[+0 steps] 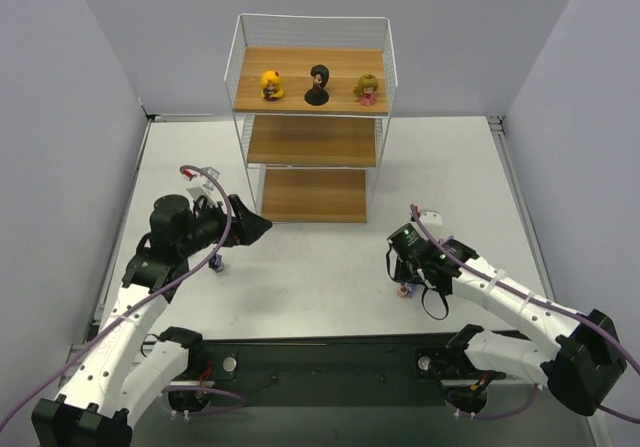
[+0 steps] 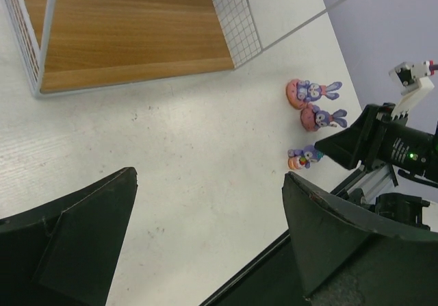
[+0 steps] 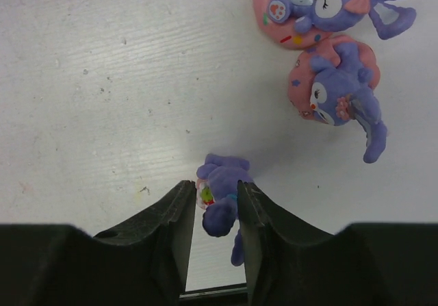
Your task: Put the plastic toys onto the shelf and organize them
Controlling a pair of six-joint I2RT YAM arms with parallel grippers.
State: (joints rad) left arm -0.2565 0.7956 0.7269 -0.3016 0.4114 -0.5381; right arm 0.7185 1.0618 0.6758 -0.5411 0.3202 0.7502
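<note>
The shelf [image 1: 312,139] stands at the back with a yellow doll [image 1: 270,84], a black doll [image 1: 318,85] and an olive-pink doll [image 1: 366,89] on its top board. My right gripper [image 3: 213,186] is low over the table, its fingers still closing around a small purple bunny toy [image 3: 222,176]. Two bigger purple-pink bunnies [image 3: 315,5] [image 3: 339,94] lie on the table just beyond it. My left gripper [image 2: 209,189] hangs open and empty over bare table in front of the shelf's bottom board [image 2: 137,32]. A small dark blue figure [image 1: 216,263] stands under the left arm.
The shelf's white wire side [image 2: 236,18] comes down to the table close to the left gripper. A black base plate [image 1: 330,362] runs along the near edge between the arm bases. Grey walls close in the left and right sides.
</note>
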